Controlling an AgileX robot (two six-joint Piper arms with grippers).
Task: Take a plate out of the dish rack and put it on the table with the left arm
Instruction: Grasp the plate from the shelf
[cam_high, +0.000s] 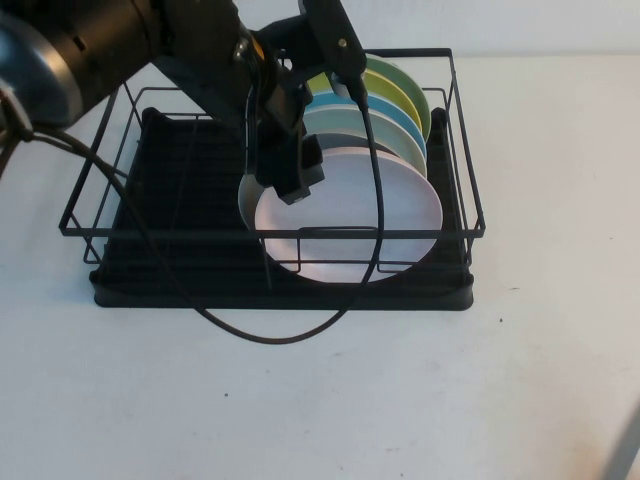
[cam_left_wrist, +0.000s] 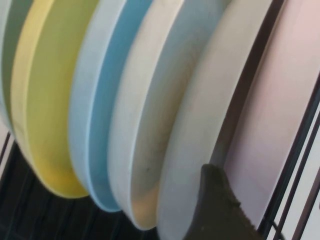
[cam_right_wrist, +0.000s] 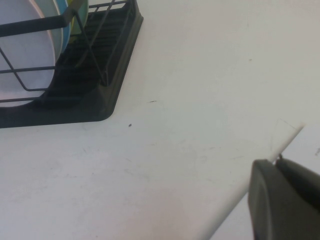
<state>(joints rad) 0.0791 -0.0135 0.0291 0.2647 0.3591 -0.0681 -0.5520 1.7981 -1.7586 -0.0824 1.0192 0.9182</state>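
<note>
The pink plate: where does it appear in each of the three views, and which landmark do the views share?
High view: pink plate at the stack's front, in the dish rack, below the left gripper.
Left wrist view: right edge, beside black wires.
Right wrist view: top left corner; right gripper over the table.
Shared landmark: the rack's black wires.
</note>
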